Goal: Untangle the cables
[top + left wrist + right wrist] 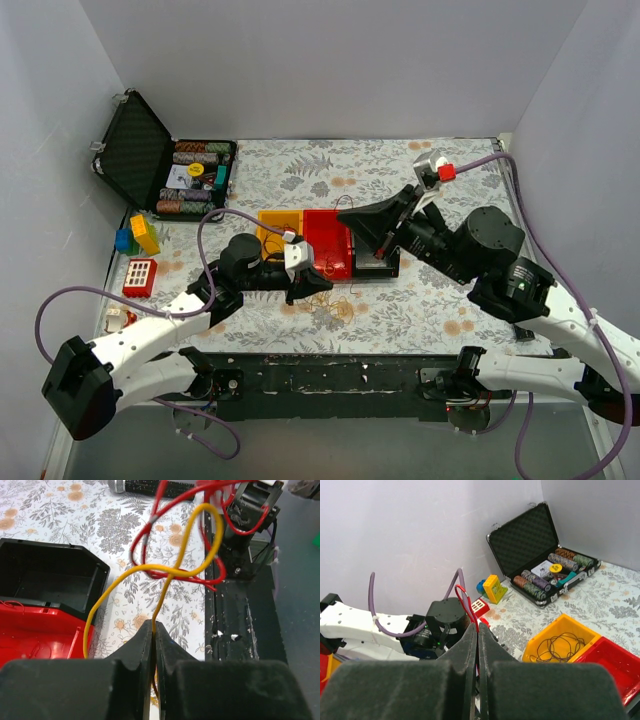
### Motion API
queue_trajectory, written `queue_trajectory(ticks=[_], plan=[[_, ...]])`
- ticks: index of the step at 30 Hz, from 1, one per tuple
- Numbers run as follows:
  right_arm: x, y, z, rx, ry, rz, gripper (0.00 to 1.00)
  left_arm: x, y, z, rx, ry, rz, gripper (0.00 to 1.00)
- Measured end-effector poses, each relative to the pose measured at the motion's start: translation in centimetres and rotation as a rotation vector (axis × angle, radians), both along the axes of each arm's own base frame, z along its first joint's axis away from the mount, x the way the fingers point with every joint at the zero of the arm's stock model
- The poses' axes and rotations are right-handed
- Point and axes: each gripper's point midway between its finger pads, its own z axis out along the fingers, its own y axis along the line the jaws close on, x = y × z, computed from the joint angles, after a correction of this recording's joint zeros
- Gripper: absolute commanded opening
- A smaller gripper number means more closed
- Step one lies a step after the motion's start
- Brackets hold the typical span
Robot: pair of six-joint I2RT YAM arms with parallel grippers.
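Observation:
My left gripper (pixel 153 628) is shut on a thin yellow cable (pixel 200 545), which loops ahead of the jaws and crosses a red cable (pixel 150 530) hanging above the table. My right gripper (pixel 478 628) is shut on the red cable (pixel 465 600), whose loop sticks up past the fingertips. In the top view the left gripper (pixel 308 285) is well above the table, near a loose cable tangle (pixel 330 305) on the cloth. The right gripper (pixel 352 220) is raised over the red bin (pixel 328 248). A dark cable (pixel 562 647) lies coiled in the yellow bin (pixel 540 647).
A yellow bin (pixel 278 228), the red bin and a black bin (pixel 385 265) stand mid-table. An open black case of poker chips (pixel 190 175) is at the back left. Toy bricks (pixel 140 250) lie on the left. A black base rail (pixel 330 375) runs along the near edge.

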Motion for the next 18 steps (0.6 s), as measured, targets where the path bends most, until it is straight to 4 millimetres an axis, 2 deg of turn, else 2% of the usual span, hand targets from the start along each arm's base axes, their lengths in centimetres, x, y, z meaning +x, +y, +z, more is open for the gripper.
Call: queue_trajectory(ticks=[5, 11, 14, 18], plan=[[0.2, -1.5, 2.8, 0.009, -0.055, -0.043, 0.01, -0.4, 0.5, -0.6, 0.020, 0.001, -0.002, 0.00], [0.5, -4.3, 9.0, 0.055, -0.168, -0.130, 0.01, -1.5, 1.6, -3.0, 0.086, -0.018, -0.020, 0.00], [0.7, -5.2, 11.4, 0.072, -0.210, -0.165, 0.01, -1.9, 2.0, -4.4, 0.130, -0.027, -0.033, 0.00], [1.1, -5.4, 11.6, 0.059, -0.226, -0.192, 0.01, -2.4, 2.4, -5.1, 0.162, -0.032, -0.046, 0.02]])
